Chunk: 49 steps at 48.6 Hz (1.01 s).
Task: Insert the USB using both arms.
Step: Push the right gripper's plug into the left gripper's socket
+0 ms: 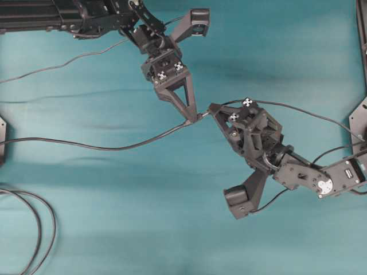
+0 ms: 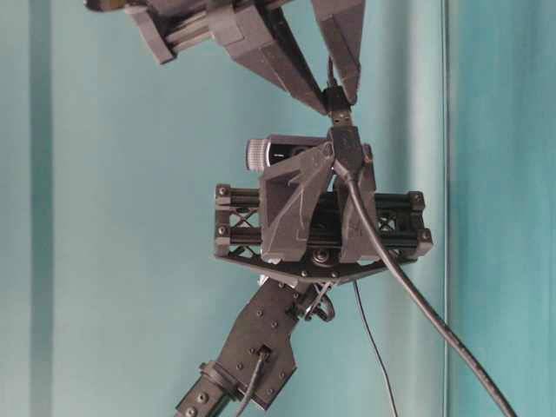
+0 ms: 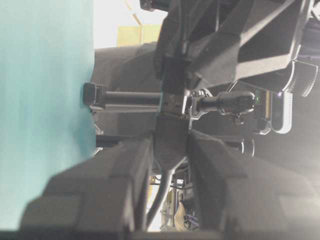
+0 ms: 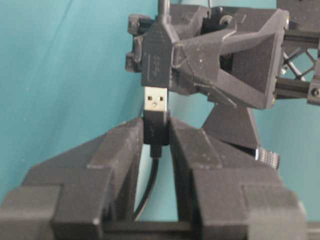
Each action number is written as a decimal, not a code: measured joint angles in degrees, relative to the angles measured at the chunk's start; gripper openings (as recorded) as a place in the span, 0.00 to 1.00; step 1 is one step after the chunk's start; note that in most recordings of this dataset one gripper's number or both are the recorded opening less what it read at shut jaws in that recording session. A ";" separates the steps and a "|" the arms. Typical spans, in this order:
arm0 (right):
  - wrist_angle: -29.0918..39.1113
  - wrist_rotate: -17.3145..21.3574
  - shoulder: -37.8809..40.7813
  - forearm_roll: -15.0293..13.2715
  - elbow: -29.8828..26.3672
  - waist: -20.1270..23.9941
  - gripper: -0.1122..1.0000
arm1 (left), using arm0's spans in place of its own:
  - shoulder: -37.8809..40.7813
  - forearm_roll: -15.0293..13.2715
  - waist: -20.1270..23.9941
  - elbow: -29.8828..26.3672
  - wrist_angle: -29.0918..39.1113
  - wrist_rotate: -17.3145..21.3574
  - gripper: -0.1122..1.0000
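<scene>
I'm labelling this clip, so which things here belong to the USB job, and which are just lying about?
In the job:
- USB plug, held by the right gripper
- socket end, held by the left gripper
- socket cable

Lying about:
- looped black cables, lower left on the teal cloth

**Speaker 1:** What carries everything?

**Speaker 2:** A table (image 1: 172, 229) covered in softly wrinkled teal cloth.

**Speaker 1:** What lies on it?

**Speaker 2:** Far below and left of the left pincer (image 1: 189, 119), a looped double black cable (image 1: 40, 220) curls at the corner. A thick dark cable (image 1: 86, 147) crosses the cloth from the left edge towards that pincer's tip. A thin cable (image 1: 57, 64) runs above and left of it. Right of the right pincer (image 1: 210, 110), another cable (image 1: 309, 113) trails towards the table's right edge.
</scene>
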 measured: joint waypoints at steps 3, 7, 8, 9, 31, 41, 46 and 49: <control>0.09 0.00 0.00 0.00 0.00 -0.09 0.28 | 0.00 0.00 -0.09 -0.09 -0.35 0.00 0.31; 0.09 0.00 0.00 0.00 0.00 -0.09 0.28 | 0.00 0.09 -0.09 -0.18 -0.62 0.00 0.30; 0.09 0.00 -0.09 0.00 0.00 -0.09 0.28 | -0.09 0.00 -0.09 -0.26 -0.62 0.00 0.30; 0.09 0.00 -0.09 0.00 0.00 -0.09 0.28 | -0.09 0.09 -0.09 -0.26 -0.70 0.00 0.30; 0.09 0.00 0.00 0.09 0.00 -0.18 0.28 | 0.97 0.09 -0.09 -2.02 -1.32 -0.09 0.30; -0.09 0.00 0.26 0.00 0.00 -0.18 0.28 | 1.76 0.09 0.00 -3.43 -1.32 -0.35 0.30; -0.26 0.00 0.53 0.00 -0.18 -0.18 0.28 | 1.85 0.09 -0.09 -3.60 -1.32 -0.53 0.30; -0.70 0.00 0.62 0.00 -0.35 -0.26 0.28 | 1.85 0.09 0.00 -3.60 -1.32 -0.53 0.30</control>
